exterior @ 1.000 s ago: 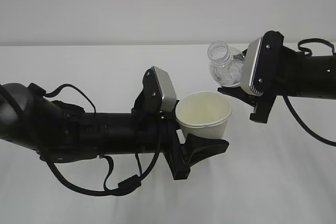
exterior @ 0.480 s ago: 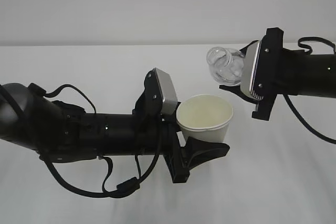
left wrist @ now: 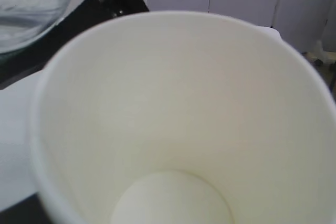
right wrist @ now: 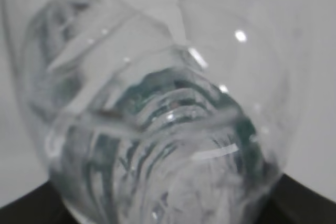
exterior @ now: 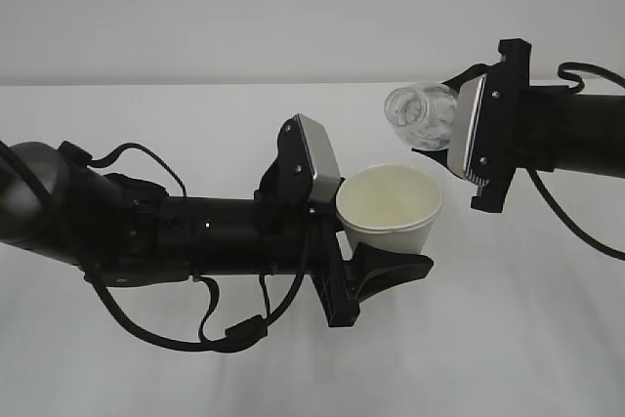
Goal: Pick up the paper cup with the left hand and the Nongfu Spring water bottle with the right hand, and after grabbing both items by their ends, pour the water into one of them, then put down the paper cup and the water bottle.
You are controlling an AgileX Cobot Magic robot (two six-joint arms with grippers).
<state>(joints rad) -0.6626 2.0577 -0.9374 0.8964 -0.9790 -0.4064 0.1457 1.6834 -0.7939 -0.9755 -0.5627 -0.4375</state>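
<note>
The white paper cup (exterior: 391, 206) is upright and off the table, mouth up, with my left gripper (exterior: 387, 245) shut on its lower part; one black finger (exterior: 395, 269) shows under it. In the left wrist view the cup's cream inside (left wrist: 178, 129) fills the frame, and no liquid shows in it. The clear Nongfu Spring water bottle (exterior: 420, 116) lies tipped almost level, its open mouth pointing left, just above the cup's far right rim. My right gripper (exterior: 445, 132) is shut on its base end. The ribbed bottle (right wrist: 157, 129) fills the right wrist view. No stream of water shows.
A white table (exterior: 508, 339) spreads under both arms, with a pale wall (exterior: 244, 7) behind it. The left arm's black body and looped cables (exterior: 146, 241) cross the left half. The right arm (exterior: 566, 144) reaches in from the right edge.
The right gripper has rolled and risen a little, tipping the bottle from slanted to almost level. The left arm has carried the cup slightly to the right.
</note>
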